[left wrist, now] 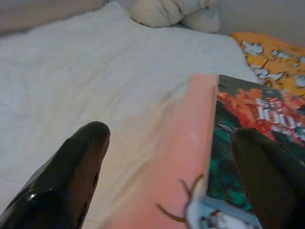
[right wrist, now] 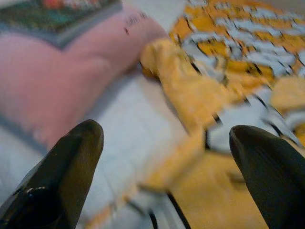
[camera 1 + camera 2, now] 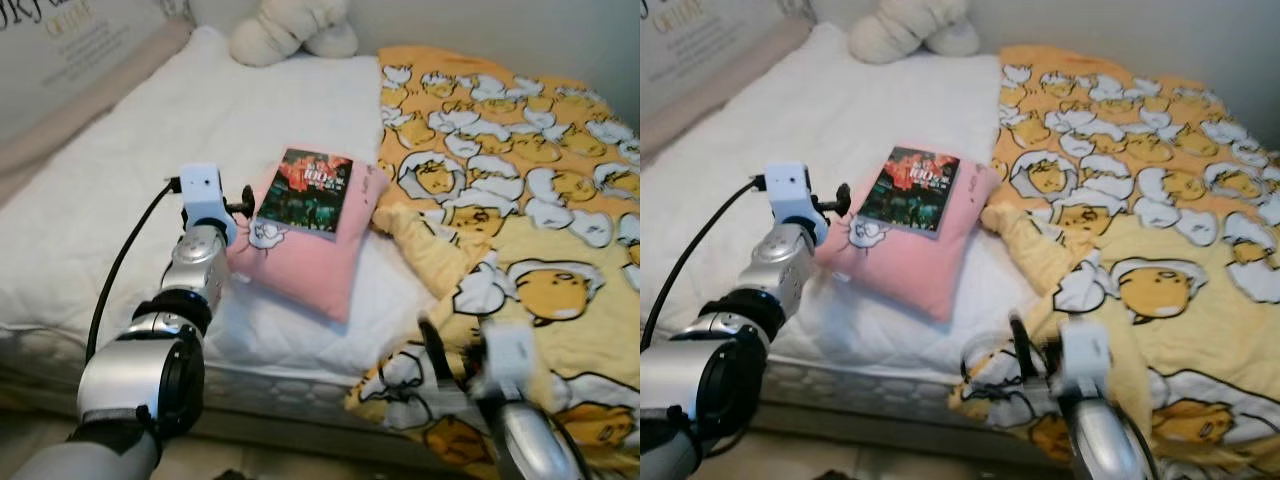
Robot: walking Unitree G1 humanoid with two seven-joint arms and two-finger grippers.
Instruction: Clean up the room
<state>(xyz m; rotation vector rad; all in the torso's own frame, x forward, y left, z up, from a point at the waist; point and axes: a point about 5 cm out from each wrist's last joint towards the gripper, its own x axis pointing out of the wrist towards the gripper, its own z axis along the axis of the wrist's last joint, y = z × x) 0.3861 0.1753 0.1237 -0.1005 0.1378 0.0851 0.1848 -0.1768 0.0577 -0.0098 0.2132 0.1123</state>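
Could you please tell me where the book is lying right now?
The book lies flat on the pink pillow mid-bed, between the white sheet and the yellow blanket, just beyond the open left gripper.

book (image 3: 308,190) on pillow (image 3: 300,255) on the bed (image 3: 120,160) (mid-mattress), blanket (image 3: 530,200) right, plush toy (image 3: 290,28) behind.

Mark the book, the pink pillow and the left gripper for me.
book (image 3: 308,190), left eye view, middle of its cover.
pink pillow (image 3: 300,262), left eye view, bare fabric below the book.
left gripper (image 1: 167,171), left wrist view, midway between its open fingertips.
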